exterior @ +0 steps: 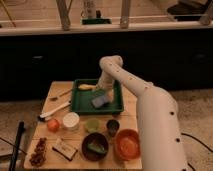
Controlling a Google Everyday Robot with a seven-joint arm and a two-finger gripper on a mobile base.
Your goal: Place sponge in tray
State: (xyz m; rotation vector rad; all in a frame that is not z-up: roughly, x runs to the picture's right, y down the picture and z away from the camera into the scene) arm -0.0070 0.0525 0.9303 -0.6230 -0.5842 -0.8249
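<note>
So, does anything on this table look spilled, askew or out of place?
Nothing looks spilled or damaged. The sponge lies inside the tray, turned at an angle to its rim, with the gripper close by on its far side. A yellow item also lies in the tray's back part.

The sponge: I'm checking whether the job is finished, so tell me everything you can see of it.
The sponge is a small rectangular block, blue-grey on top and soft-looking. It lies flat and slightly skewed on the floor of the dark green tray, right of the middle, apart from the yellow item at the back. The gripper is right above it. Whether they touch cannot be told.
</note>
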